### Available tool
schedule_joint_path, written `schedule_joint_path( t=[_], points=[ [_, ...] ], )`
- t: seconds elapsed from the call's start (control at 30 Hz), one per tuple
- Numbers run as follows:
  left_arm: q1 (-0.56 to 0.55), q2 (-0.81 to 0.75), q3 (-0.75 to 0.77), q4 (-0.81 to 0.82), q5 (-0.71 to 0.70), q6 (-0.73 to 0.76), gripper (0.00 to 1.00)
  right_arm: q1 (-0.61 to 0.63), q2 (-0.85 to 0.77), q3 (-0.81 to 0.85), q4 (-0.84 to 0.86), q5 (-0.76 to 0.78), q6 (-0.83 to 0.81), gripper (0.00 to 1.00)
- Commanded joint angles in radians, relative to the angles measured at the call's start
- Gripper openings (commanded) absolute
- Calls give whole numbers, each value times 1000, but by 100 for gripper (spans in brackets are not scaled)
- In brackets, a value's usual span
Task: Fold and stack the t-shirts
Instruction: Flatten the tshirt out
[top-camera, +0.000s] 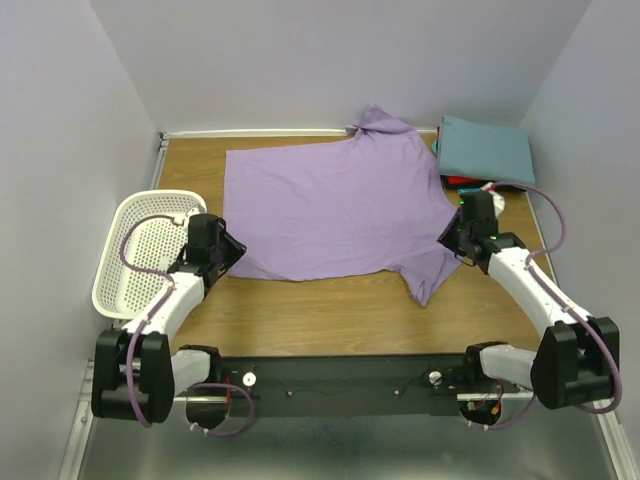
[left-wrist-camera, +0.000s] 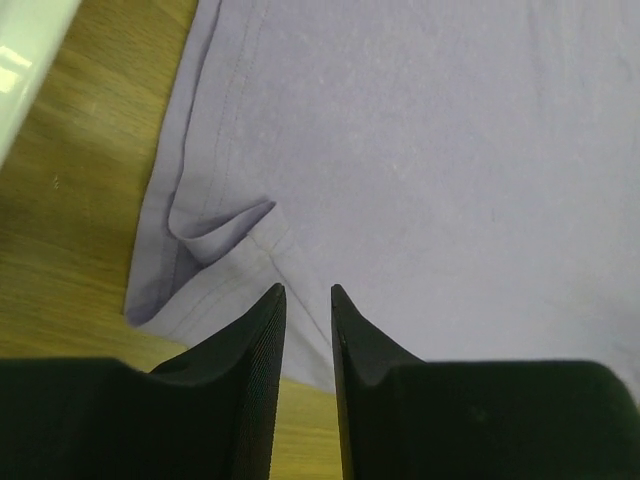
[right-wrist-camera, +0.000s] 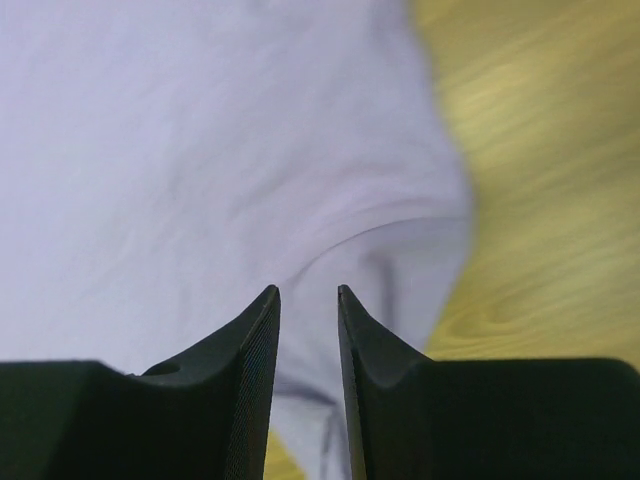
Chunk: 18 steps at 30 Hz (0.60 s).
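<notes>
- The lavender t-shirt lies spread flat across the middle of the table. Its neck is toward the upper right of the top view, and one sleeve trails down at the lower right.
- A teal t-shirt sits folded on a red one in the upper right corner.
- The left gripper is at the shirt's lower-left hem corner. Its jaws are parted by a narrow gap with no cloth between them.
- The right gripper hovers over the right edge near the sleeve, likewise slightly parted and empty.
- Judged step: setting up the first fold of the lavender shirt.
- The next move calls for both jaws to drop onto the cloth edges and pinch only the shirt. The small crease by the left corner could cause bunching.
</notes>
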Motion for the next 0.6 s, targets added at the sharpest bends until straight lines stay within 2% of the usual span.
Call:
schedule_joint_path(
  t=[0.0,0.1,0.2,0.37,0.57],
  points=[
    [-80,81,103,2,-151,-91,32,154,58,51,-23,-29,27,37],
    [-173,171,198,-51,-269,-143,32,262,93,90,2,-29,33,37],
    [-212,283,293,-110,-357,-180,32,332,164,124,25,-26,24,37],
    [-268,443,390,-194,-438,-217,32,353,265,146,86,-72,2,37],
    [-322,460,361,-250,-463,-275,32,357,352,150,149,-105,-16,37]
  ],
)
